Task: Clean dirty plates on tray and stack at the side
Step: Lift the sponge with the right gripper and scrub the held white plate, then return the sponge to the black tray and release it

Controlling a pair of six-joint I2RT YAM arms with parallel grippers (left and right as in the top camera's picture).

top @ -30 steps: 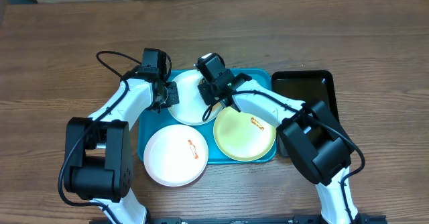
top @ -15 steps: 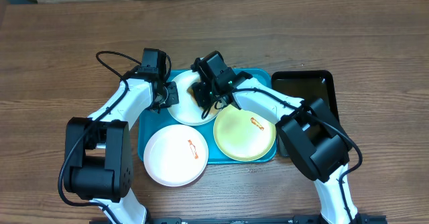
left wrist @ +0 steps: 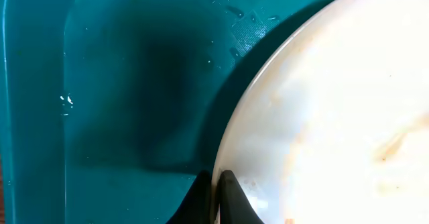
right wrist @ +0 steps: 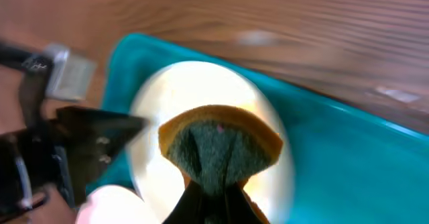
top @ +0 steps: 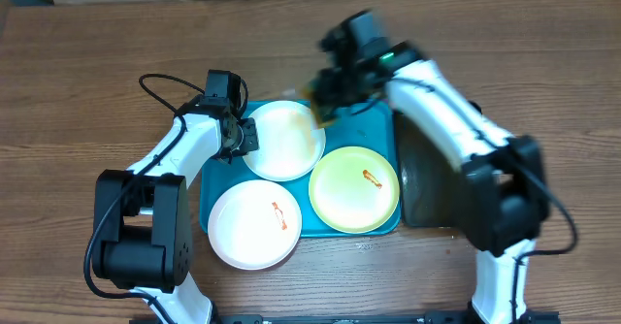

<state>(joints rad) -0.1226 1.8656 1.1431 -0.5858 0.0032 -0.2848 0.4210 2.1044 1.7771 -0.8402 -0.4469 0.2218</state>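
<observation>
No legible text or markings

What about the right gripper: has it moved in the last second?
Yes. The right gripper, shut on the sponge, has swung off the top white plate to the tray's far edge.

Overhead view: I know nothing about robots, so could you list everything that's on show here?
table: one, brown wood, under everything.
blue tray: one, turquoise, mid-table.
far white plate: one, white, faintly smeared, far end of the blue tray.
near white plate: one, white, orange-red smear, overhanging the tray's near left corner.
yellow plate: one, pale yellow, green rim, orange-red smear, tray's near right.
black tray: one, black, right of the blue tray, partly hidden by an arm.
sponge: one, yellow and green, held above the tray's far end.
left claw: one, black, shut on the far white plate's rim.
right claw: one, black, shut on the sponge.
</observation>
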